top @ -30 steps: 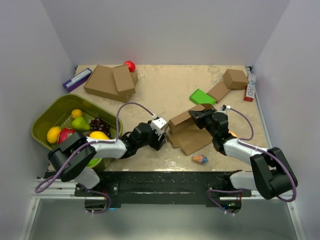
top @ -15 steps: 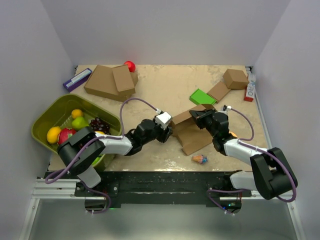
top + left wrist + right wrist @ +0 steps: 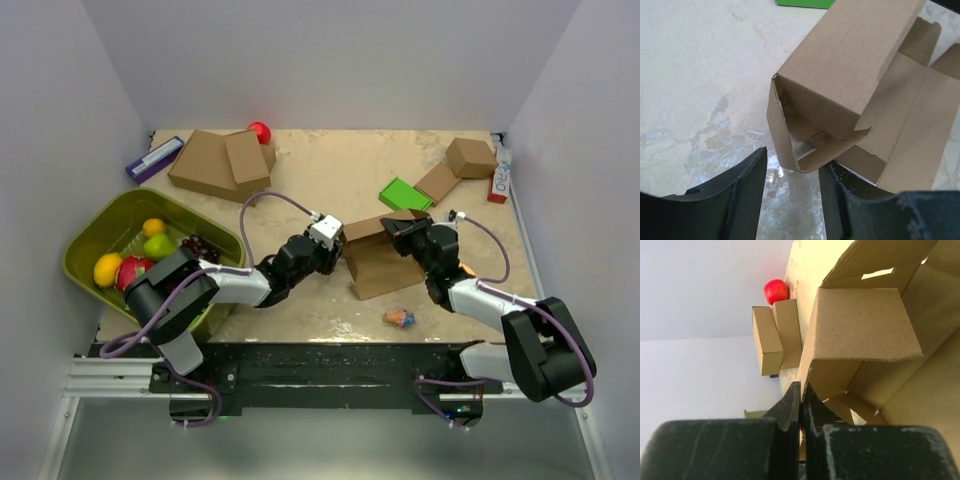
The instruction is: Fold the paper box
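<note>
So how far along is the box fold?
Partly done: the paper box is half-formed, with walls raised along one side. In hand: the left gripper, open, straddles its corner flap; the right gripper is shut at its rim. Left: end flaps untucked, wide panel lying flat.

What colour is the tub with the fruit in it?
Olive green. The tub shows best in the top external view.

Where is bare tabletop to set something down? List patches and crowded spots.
Bare: far middle, between the stacked boxes and the green card; near edge left of the small wrapper. Crowded: around the paper box, with left gripper and right gripper at it.
</note>
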Motion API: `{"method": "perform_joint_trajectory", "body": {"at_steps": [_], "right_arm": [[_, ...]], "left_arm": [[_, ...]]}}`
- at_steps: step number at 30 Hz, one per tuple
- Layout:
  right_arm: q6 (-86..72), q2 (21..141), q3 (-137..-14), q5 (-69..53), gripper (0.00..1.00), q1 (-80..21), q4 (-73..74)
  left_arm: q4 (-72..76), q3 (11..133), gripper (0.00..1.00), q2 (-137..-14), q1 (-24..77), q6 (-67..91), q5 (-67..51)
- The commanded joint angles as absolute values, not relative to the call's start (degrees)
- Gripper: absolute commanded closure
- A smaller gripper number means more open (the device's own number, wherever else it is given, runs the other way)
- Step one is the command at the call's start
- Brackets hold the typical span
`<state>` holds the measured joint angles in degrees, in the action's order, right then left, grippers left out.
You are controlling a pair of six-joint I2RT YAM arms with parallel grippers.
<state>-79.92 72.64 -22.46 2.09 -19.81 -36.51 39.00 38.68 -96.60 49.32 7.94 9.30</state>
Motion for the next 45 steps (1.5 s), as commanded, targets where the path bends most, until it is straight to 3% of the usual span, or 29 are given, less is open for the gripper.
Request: {"method": "perform_joint_trajectory", "body": {"at_steps": [1,7,13,27,45], "right_arm": [[-79.19,71.46,-21.45,1.41,1.0,-20.13,-35.95],[-79.19,71.19,-21.53,2.28,1.0,-20.21,-35.33],[-79.45,71.89,-21.45,1.94,1.0,-20.13,-35.86],[-79.72,70.58,-20.92,2.11,1.0,-20.13,-35.68],[-79.89,68.82,-20.22,2.29,1.0,-20.21,-35.16]], "left_arm": [[47.9,40.26,0.51,-95.8,49.04,8.97,16.61],[48.43,36.05,0.3,-91.33,49.13,11.15,10.74],[47.47,33.57,0.21,-88.33,49.48,22.05,5.99],[41.22,32.78,0.2,-88.77,54.66,36.99,9.67],[42.45,33.92,0.23,-94.21,57.39,40.61,11.6]]}}
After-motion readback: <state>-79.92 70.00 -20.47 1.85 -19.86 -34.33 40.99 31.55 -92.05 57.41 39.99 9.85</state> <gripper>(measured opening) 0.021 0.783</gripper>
